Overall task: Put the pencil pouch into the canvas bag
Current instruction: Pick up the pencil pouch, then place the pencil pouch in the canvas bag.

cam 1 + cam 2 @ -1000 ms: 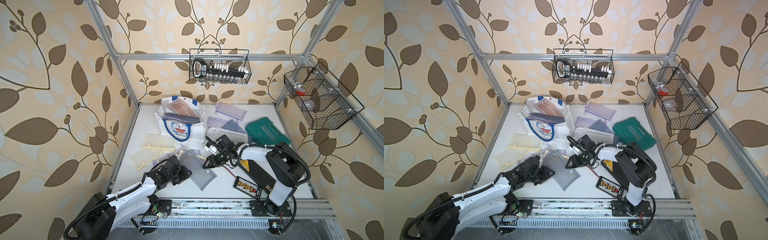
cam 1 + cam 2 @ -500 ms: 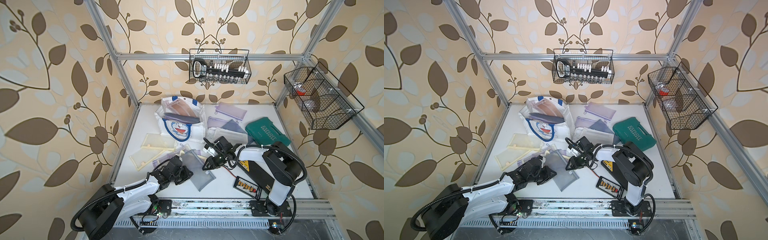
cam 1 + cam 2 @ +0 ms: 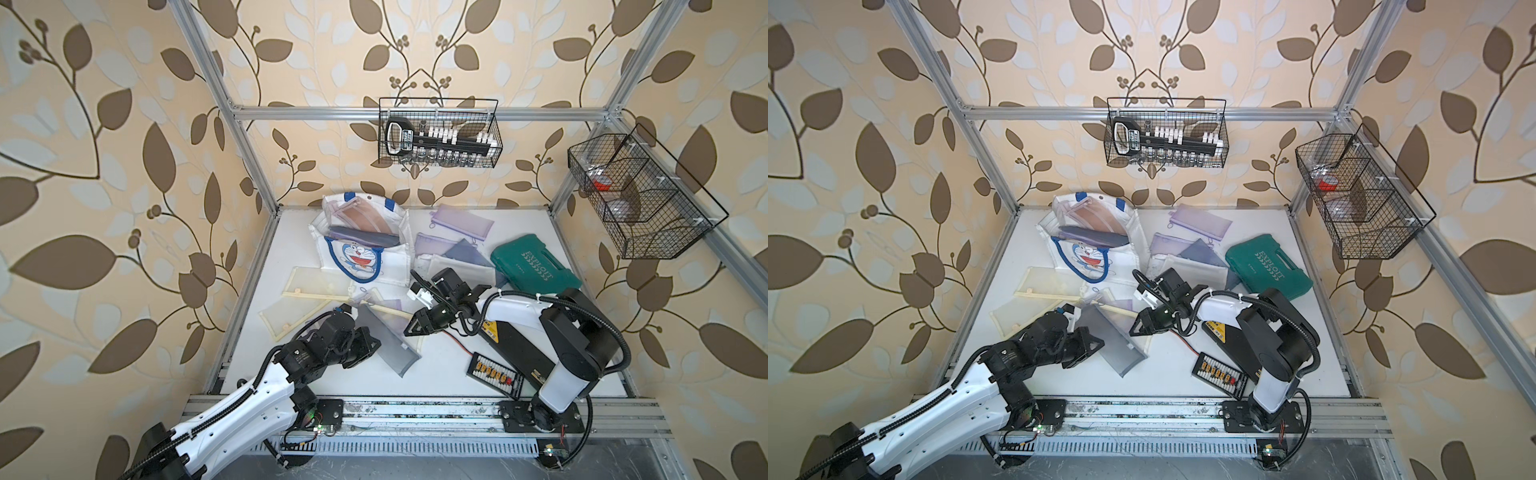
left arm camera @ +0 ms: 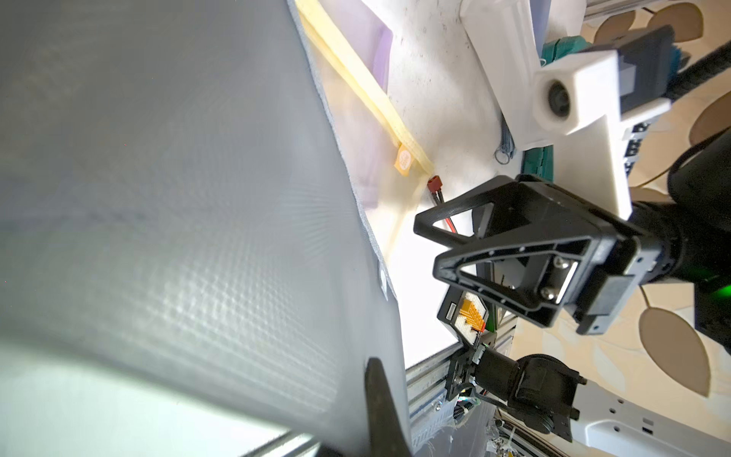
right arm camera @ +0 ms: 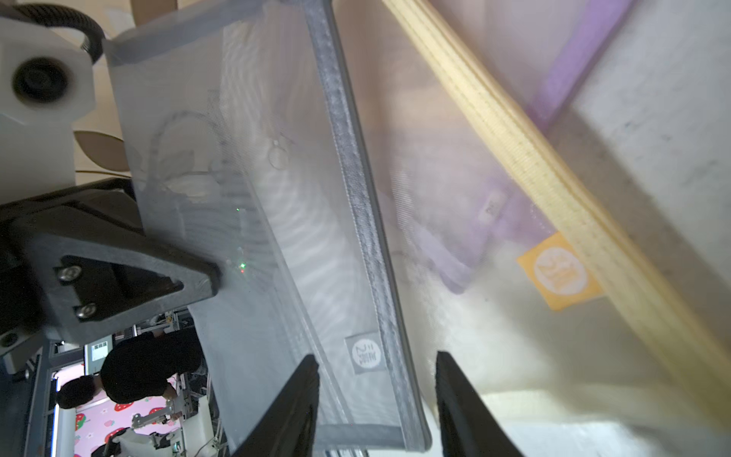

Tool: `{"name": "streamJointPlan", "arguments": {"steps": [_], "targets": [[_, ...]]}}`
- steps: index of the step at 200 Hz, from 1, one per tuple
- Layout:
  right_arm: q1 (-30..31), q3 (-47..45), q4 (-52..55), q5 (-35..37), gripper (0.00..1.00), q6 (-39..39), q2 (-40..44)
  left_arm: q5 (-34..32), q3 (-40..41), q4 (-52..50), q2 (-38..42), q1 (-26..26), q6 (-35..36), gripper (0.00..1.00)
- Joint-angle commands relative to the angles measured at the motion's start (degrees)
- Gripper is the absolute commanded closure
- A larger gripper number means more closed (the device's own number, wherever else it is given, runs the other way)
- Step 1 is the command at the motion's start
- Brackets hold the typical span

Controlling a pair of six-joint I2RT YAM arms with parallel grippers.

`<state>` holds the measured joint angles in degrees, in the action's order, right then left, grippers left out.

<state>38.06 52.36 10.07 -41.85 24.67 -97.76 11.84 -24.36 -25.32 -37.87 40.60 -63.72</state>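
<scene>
The pencil pouch [image 3: 388, 343] is a grey mesh zip pouch held up near the table's front, between both arms. My left gripper [image 3: 375, 345] is shut on its left edge; in the left wrist view the pouch [image 4: 178, 198] fills the picture beside one finger [image 4: 383, 407]. My right gripper [image 3: 409, 331] is open, and its jaws straddle the zipper corner of the pouch [image 5: 277, 237] without pinching it. The canvas bag [image 3: 392, 266] stands at the back, white with blue handles and a cat face, with pouches showing inside.
A green tool case [image 3: 536, 266] lies at the back right. Purple pouches [image 3: 461, 222] and yellow pouches [image 3: 316, 286] are scattered around the bag. A black charger board [image 3: 494, 372] with a red lead sits at the front right. Wire baskets [image 3: 438, 133] hang on the walls.
My left gripper has closed on the grey pouch's edge and risen. My right gripper has risen slightly at the pouch's zipper side, its jaws narrowing and then widening.
</scene>
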Motion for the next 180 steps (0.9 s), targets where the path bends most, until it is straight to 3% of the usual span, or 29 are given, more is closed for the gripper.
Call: {"name": "streamJointPlan", "arguments": {"steps": [1, 60, 110, 155, 180], "targets": [[-1.1, 2.8, 3.5, -0.7, 0.47, -0.7, 3.3, -3.3, -5.7, -13.2, 1.8, 0.5, -1.0, 1.0], [-4.0, 7.8, 12.9, 3.3, 0.25, -3.9, 11.5, -8.7, -26.0, -24.7, -4.9, 0.5, -0.5, 1.0], [-5.5, 8.5, 18.6, 8.1, 0.12, -4.6, 19.4, -16.6, -51.2, -32.8, -15.3, 0.5, 1.7, 1.0], [-5.5, 9.2, 22.2, 12.4, 0.03, -4.9, 23.9, -26.0, -68.3, -31.7, -26.4, 0.3, 2.8, 1.0], [-5.5, 10.6, 23.7, 14.1, 0.01, -5.2, 25.1, -26.8, -77.3, -30.2, -34.9, -3.6, 6.0, 1.0]]}}
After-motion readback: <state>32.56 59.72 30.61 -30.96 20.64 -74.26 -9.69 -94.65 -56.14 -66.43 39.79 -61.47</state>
